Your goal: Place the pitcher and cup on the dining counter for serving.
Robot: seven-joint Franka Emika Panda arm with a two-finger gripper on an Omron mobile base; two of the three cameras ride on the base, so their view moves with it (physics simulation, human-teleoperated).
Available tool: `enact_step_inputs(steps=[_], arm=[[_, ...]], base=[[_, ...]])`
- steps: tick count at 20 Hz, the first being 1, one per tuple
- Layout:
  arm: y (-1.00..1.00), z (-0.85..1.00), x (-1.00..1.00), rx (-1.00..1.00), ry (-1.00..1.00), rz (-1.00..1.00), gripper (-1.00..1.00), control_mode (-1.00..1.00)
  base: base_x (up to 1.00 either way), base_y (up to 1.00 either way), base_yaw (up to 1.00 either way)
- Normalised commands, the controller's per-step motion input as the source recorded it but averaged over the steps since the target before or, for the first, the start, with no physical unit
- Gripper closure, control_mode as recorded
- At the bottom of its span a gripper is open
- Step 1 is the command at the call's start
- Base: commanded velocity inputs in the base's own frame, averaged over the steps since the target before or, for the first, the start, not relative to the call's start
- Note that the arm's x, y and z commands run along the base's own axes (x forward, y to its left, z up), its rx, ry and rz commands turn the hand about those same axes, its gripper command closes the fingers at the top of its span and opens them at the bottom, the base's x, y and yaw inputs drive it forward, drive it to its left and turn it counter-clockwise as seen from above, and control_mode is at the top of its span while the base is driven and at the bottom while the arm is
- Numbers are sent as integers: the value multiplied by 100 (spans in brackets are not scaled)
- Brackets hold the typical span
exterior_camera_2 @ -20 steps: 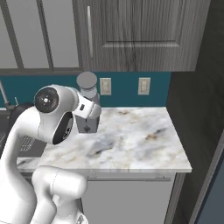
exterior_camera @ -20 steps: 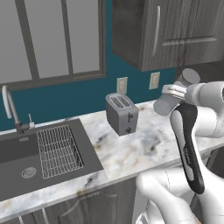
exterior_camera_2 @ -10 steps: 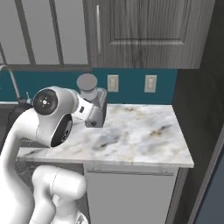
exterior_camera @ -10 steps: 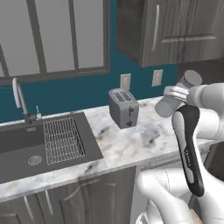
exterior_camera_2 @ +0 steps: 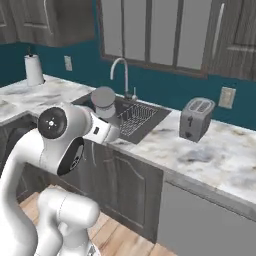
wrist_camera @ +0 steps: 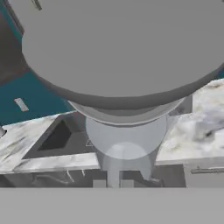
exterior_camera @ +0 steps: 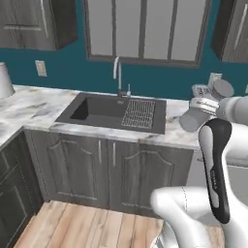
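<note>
Gripper: jaws (wrist_camera: 113, 183) nearly closed on the pitcher (exterior_camera_2: 104, 102), holding it tilted in the air.
Pitcher: off the worktop (exterior_camera_2: 210, 150), near the sink (exterior_camera: 114, 112), its lid (exterior_camera: 223, 88) toward the hand camera.
Done: pitcher lifted.
Left: carry it to the dining counter; fetch the cup.

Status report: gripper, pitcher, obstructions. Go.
Gripper shut on pitcher. Pitcher lifted off the worktop, tilted, near the sink. Nothing seen blocking.

no readable text, labels, brands, numbers or signs on anything in view except the brand name FRANKA on the robot arm
</note>
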Motion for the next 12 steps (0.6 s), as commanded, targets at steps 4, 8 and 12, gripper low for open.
enact_step_inputs(steps=[4,8,12], arm=[[0,0,0,0,0,0,100,100],[0,0,0,0,0,0,100,100],[0,0,0,0,0,0,100,100]], base=[[-12,0,100],[-7,0,100],[-6,0,100]])
